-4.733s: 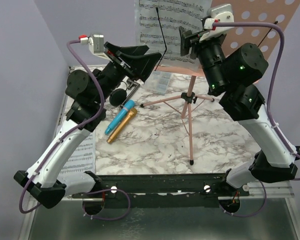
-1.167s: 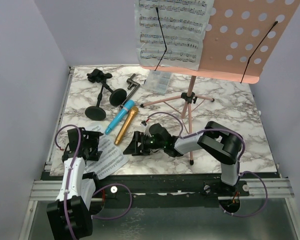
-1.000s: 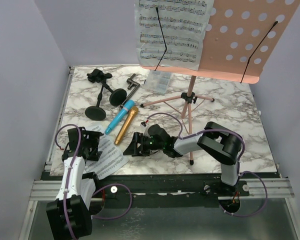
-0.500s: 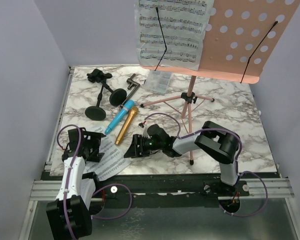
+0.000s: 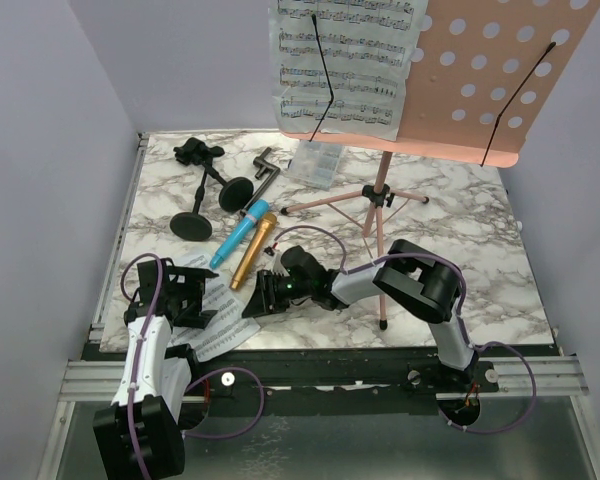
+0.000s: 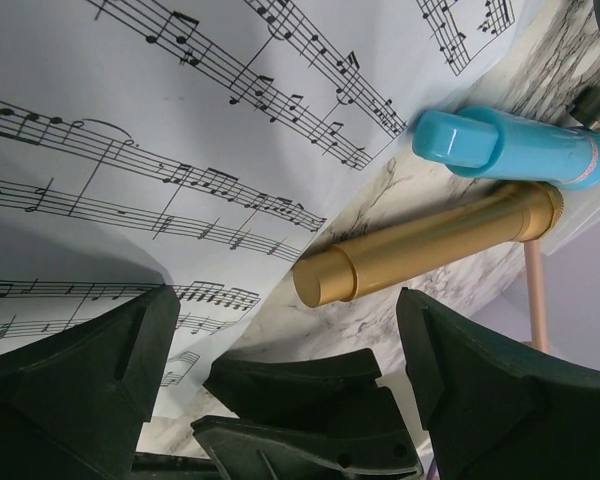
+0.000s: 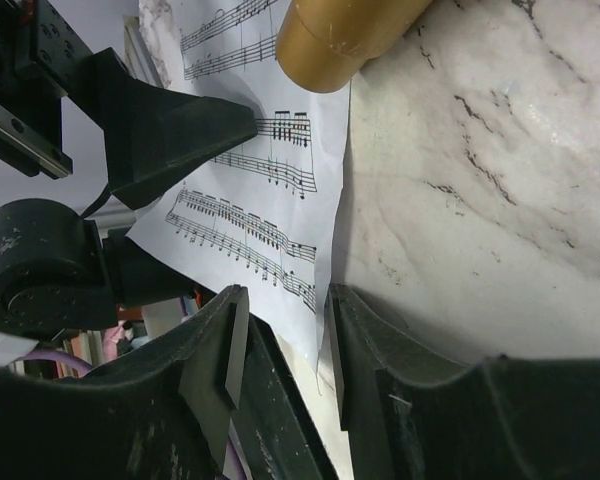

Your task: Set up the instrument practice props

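A white music page [image 5: 225, 325] lies flat at the table's near left; it also shows in the left wrist view [image 6: 130, 120] and the right wrist view [image 7: 260, 200]. My left gripper [image 5: 193, 300] is open and low over the page, empty [image 6: 285, 310]. My right gripper [image 5: 261, 297] is open, its fingers on either side of the page's right edge [image 7: 285, 310]. The blue microphone [image 5: 237, 238] and gold microphone [image 5: 252, 252] lie side by side just beyond. The pink music rack [image 5: 480, 80] stands on rose-gold tripod legs [image 5: 378, 215] with another page [image 5: 345, 60] clipped on it. Two black round-based poles [image 5: 205, 195] lie at the back left.
A small clear plastic box [image 5: 315, 163] sits behind the tripod, with a grey metal part [image 5: 263, 172] to its left. The tripod's near leg [image 5: 381, 290] crosses under my right arm. Walls close the left, back and right sides.
Both arms came down from the rack to the table. In the last second my right gripper slid left onto the page's edge. The page moved a little.
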Robot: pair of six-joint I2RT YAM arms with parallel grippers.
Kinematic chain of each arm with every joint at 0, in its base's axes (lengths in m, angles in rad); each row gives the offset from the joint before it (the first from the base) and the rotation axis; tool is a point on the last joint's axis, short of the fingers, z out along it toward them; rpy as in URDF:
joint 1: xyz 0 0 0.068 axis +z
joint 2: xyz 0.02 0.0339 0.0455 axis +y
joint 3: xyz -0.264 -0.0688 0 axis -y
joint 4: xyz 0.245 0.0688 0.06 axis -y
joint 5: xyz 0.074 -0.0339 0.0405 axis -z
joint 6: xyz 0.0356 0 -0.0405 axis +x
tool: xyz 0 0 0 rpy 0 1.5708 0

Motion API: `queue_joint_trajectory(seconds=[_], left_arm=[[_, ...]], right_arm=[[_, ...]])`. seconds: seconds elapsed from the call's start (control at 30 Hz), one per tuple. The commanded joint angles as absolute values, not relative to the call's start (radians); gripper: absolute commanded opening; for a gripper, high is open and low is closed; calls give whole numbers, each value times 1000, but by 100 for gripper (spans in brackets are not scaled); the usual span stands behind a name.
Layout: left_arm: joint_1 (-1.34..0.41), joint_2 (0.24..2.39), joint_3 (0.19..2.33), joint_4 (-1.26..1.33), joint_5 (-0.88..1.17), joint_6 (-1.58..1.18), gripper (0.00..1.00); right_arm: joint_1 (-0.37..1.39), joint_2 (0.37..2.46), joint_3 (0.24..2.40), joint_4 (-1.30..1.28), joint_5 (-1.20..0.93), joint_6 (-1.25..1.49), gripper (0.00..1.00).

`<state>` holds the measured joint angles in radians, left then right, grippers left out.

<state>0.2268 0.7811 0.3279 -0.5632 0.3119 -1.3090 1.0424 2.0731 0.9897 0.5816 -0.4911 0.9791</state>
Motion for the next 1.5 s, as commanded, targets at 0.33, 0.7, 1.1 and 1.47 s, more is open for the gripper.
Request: queue_joint_trajectory(seconds=[0.33, 0.7, 1.1, 1.47], left_arm=[[221, 760, 297, -578, 348, -1373, 99], [221, 760, 458, -583, 376, -1212, 99], [199, 838, 875, -684, 175, -846, 99], [179, 825, 767, -578, 401, -819, 99]], right_arm=[[1095, 2089, 1066, 355, -468, 953, 37], [1094, 2018, 1115, 241, -413, 802, 1], [1096, 1817, 1264, -120, -559, 425, 0], [1095, 1541, 1129, -414, -300, 447, 0]])
